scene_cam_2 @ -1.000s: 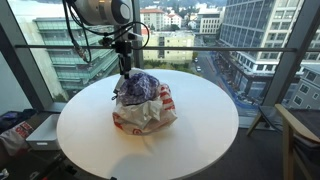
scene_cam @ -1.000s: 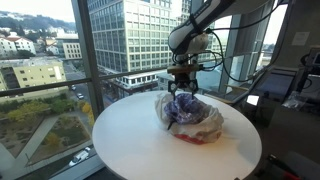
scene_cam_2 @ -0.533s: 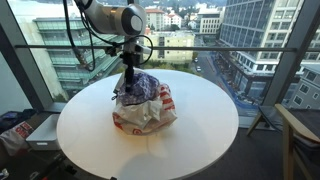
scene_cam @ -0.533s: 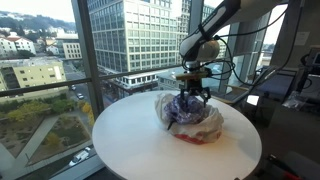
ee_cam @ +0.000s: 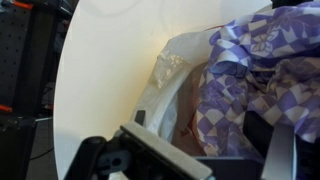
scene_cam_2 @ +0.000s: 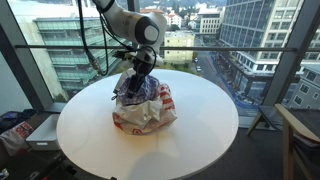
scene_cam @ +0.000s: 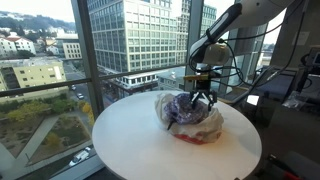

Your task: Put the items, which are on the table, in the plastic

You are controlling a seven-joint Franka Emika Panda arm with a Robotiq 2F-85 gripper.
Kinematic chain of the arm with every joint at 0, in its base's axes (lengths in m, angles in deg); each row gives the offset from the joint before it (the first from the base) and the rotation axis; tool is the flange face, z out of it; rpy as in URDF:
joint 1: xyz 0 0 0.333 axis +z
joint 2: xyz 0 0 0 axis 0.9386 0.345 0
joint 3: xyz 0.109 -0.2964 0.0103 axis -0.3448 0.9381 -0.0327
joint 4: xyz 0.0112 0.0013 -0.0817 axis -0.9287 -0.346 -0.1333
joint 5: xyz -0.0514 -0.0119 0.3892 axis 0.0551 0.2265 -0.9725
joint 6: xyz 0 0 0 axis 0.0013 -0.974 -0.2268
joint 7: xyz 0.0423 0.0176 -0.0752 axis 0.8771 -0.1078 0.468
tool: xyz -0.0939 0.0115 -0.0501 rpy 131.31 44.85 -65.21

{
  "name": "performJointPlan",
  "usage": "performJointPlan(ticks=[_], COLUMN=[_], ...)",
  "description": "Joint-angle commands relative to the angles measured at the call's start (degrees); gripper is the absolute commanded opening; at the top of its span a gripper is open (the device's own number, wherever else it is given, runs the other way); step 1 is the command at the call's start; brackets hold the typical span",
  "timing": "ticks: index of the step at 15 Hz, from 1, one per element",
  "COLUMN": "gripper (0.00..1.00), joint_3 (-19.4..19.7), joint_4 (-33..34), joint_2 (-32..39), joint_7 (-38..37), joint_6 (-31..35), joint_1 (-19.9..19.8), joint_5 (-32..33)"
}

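A white and red plastic bag (scene_cam: 200,127) lies in the middle of the round white table (scene_cam: 130,150); it also shows in the other exterior view (scene_cam_2: 148,115). A purple and white checkered cloth (scene_cam: 182,105) (scene_cam_2: 137,90) sits in the bag's open mouth. My gripper (scene_cam: 203,97) (scene_cam_2: 141,77) hangs just above the cloth, fingers spread and empty. In the wrist view the cloth (ee_cam: 262,68) fills the right side, the bag's clear edge (ee_cam: 172,70) lies beside it, and my open gripper (ee_cam: 200,138) frames them. No loose items show on the table.
Floor-to-ceiling windows with black frames (scene_cam: 82,60) stand close behind the table. A chair (scene_cam_2: 300,135) stands past the table's edge. Bags lie on the floor (scene_cam_2: 12,133) beside the table. The bare tabletop (scene_cam_2: 200,130) surrounds the plastic bag.
My arm has swung sideways across the top of the bag, towards the side away from the window, and dropped slightly closer to the cloth. The bag and cloth have not moved.
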Motion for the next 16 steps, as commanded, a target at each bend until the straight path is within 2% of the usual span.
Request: performJointPlan(ticks=[1,5,7,11,13,16], gripper=[1.0,1.0,1.0,1.0,1.0,1.0], joint_3=[0.2,0.7,1.2,3.1,4.1,4.7], joint_4=[-5.5,-6.7,-6.4,-5.1,-4.9,-5.4], joint_2=[-4.1,-2.3,-0.5,3.1,4.1,4.0], joint_7=[-1.4,-4.2,-6.7,-17.0,-22.4,-29.1], joint_6=[1.5,3.5,7.3,11.7,11.1,5.9], joint_1=[-0.9,-0.7,-0.4,1.4,2.2,3.6], joint_5=[-3.1,-2.2,-1.1,3.6,6.6,10.5])
